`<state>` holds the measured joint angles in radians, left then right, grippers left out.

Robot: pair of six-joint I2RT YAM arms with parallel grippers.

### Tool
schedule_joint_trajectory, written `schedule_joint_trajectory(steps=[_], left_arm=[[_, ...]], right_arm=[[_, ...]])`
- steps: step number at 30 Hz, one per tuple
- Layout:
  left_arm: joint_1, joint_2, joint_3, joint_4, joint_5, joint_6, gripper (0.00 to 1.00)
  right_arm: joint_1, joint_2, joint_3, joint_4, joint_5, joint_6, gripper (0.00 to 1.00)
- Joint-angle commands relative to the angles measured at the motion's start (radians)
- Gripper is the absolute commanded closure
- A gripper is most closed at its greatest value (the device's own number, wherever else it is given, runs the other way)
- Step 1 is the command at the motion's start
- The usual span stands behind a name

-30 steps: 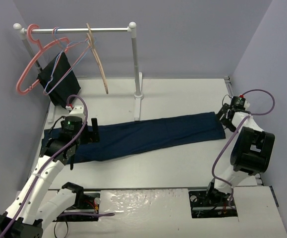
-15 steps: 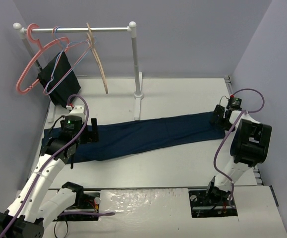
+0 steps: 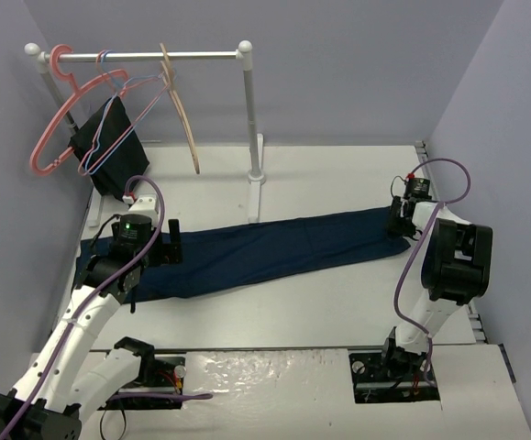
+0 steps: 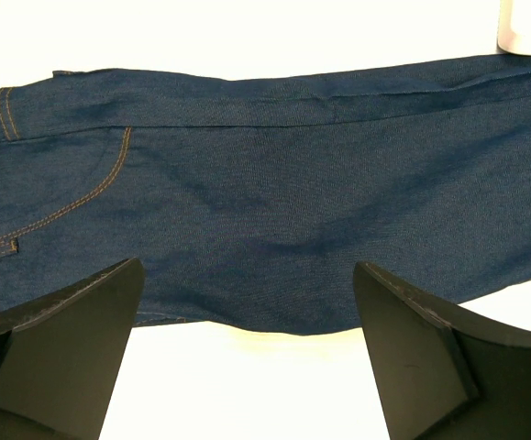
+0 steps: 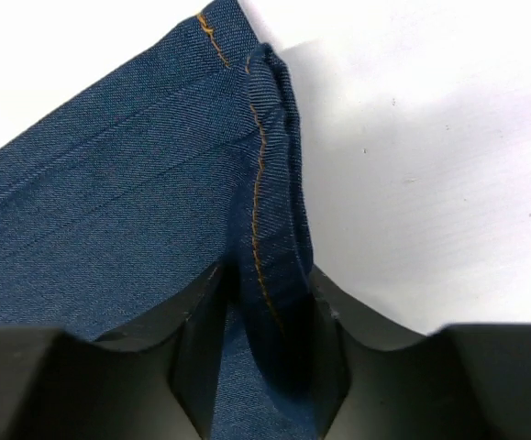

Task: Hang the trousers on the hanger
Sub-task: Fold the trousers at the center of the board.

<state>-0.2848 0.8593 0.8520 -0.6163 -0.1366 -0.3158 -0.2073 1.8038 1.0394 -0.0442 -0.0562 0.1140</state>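
RIGHT GRIPPER TAKES THE HEM: The right gripper (image 5: 270,307) pinches the stitched hem fold of the trousers (image 5: 109,229) between its two black fingers, at the cloth's right end. The left gripper (image 4: 248,275), jaws spread wide and holding nothing, hovers over the waist end near the pocket stitching. The trousers lie stretched across the white table (image 3: 338,174). The hanger (image 3: 184,110) hangs from the rail (image 3: 146,56) at the back left, well apart.

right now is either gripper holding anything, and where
The right gripper pinches the dark navy denim trousers by the stitched hem at the leg end; the left gripper is open, empty.
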Motion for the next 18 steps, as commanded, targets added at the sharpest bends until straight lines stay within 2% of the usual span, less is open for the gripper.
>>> schedule_joint_trajectory(steps=[1,4,9,18], left_arm=[[0.009,-0.007,0.029,0.046,-0.023,0.017,0.03],[0.009,-0.009,0.027,0.046,-0.026,0.018,0.03],[0.008,-0.011,0.027,0.043,-0.029,0.015,0.03],[0.009,-0.007,0.023,0.041,-0.031,0.007,0.03]], right_arm=[[0.008,0.037,0.001,-0.081,-0.001,0.011,0.80],[0.008,-0.007,0.014,-0.085,0.016,0.024,1.00],[0.002,-0.139,0.159,-0.170,0.042,0.053,1.00],[-0.079,-0.203,0.610,-0.359,0.103,-0.018,1.00]])
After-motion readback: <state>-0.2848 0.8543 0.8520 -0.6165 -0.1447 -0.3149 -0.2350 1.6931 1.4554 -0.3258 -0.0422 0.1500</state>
